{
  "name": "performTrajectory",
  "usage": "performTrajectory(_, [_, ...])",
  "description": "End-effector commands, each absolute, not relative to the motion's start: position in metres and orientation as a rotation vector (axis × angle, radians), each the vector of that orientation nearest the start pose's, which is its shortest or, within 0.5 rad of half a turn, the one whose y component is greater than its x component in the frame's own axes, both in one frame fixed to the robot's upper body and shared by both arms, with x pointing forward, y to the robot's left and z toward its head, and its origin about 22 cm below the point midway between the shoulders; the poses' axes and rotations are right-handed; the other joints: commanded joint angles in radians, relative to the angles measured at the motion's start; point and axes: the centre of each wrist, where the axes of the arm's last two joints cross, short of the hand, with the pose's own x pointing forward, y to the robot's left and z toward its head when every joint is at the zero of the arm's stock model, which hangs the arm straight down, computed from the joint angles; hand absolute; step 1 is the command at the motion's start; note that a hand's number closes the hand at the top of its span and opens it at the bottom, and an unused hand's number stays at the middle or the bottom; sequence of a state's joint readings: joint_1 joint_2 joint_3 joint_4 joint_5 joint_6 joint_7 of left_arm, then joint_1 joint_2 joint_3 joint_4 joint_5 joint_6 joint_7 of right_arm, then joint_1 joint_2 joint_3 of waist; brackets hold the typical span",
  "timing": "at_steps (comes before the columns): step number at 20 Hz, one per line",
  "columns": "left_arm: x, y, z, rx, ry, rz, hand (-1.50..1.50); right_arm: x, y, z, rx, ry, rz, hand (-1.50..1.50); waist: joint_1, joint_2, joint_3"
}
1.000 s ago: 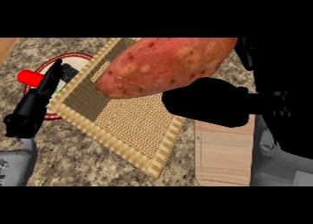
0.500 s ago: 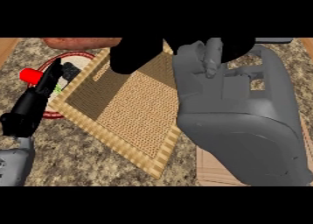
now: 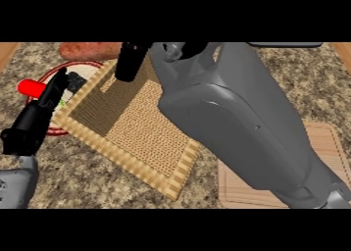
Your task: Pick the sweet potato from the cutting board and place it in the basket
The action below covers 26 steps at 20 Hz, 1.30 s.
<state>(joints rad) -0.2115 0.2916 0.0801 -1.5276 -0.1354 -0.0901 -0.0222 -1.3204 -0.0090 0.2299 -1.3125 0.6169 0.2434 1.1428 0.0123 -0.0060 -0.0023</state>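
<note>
The reddish-brown sweet potato (image 3: 88, 49) shows at the top left, past the far corner of the square woven basket (image 3: 135, 127). Its right end meets my right hand (image 3: 133, 61), whose black fingers curl round it there. My right forearm (image 3: 236, 127) crosses the view over the basket's right side and hides most of the hand. The wooden cutting board (image 3: 329, 147) lies at the lower right, partly under that forearm. My left hand (image 3: 35, 120) stays open at the left edge, fingers up, holding nothing.
A red-rimmed plate (image 3: 57, 73) lies left of the basket, partly behind my left hand, with a red round object (image 3: 31, 88) by its left side. The speckled stone counter (image 3: 84, 176) surrounds everything.
My right hand has carried the sweet potato from close above the basket toward the far left. The forearm has swung across the basket and now fills the middle of the view.
</note>
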Motion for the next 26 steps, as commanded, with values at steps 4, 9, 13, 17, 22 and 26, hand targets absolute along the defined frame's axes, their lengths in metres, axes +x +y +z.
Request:
performTrajectory(4, [0.286,0.289,0.073,0.294,-1.705,-0.385,0.00,0.330,0.019,0.314,-0.982,-1.164,0.983,1.50,-0.010,-0.004,0.002])
performTrajectory(9, [0.289,0.294,0.065,0.299,-1.706,-0.385,0.00,0.327,0.020,0.319,-0.833,-1.162,0.968,-1.50,-0.007,0.000,0.001])
performTrajectory(13, [0.297,0.280,0.069,0.269,-1.715,-0.374,0.00,0.317,0.021,0.338,-0.741,-1.211,0.922,-1.50,-0.011,-0.001,0.002])
performTrajectory(17, [0.292,0.294,0.061,0.296,-1.710,-0.387,0.00,0.330,0.016,0.319,-0.705,-1.356,0.716,-1.50,0.000,0.006,0.001])
performTrajectory(22, [0.289,0.309,0.069,0.327,-1.706,-0.378,0.00,0.334,-0.018,0.338,-0.632,-1.501,0.333,-1.50,-0.022,0.001,0.002])
performTrajectory(26, [0.285,0.307,0.067,0.321,-1.709,-0.349,0.00,0.336,-0.055,0.351,-0.656,-1.520,0.106,-1.50,-0.033,-0.005,0.003])
